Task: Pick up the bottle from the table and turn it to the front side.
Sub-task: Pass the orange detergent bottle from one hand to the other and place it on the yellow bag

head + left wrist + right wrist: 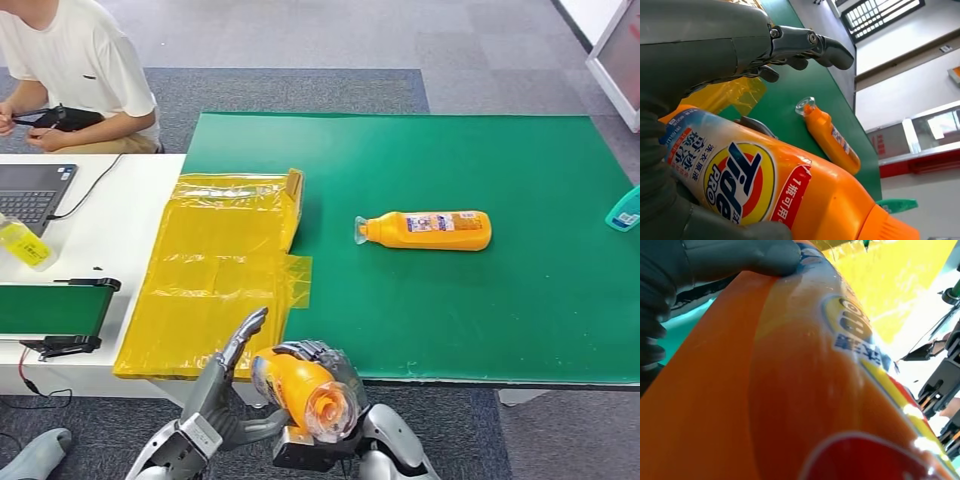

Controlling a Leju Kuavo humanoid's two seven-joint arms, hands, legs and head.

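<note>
An orange Tide detergent bottle [298, 388] is held off the near edge of the table, its orange cap end pointing toward me. My right hand [326, 354] grips it, fingers wrapped over its body; in the right wrist view the thumb [734, 257] presses on the bottle [791, 390]. My left hand [219, 385] is just left of it, fingers stretched out and apart. In the left wrist view the bottle's Tide label [740, 182] faces the camera, below the straight fingers [806, 42]. A second orange bottle [430, 230] lies on its side on the green mat [490, 320].
A yellow plastic bag [219, 270] covers the mat's left end. On the white table to the left stand a laptop [30, 190] and a green-topped device [53, 310]. A person [75, 70] sits behind it. A teal object [625, 210] lies at the mat's right edge.
</note>
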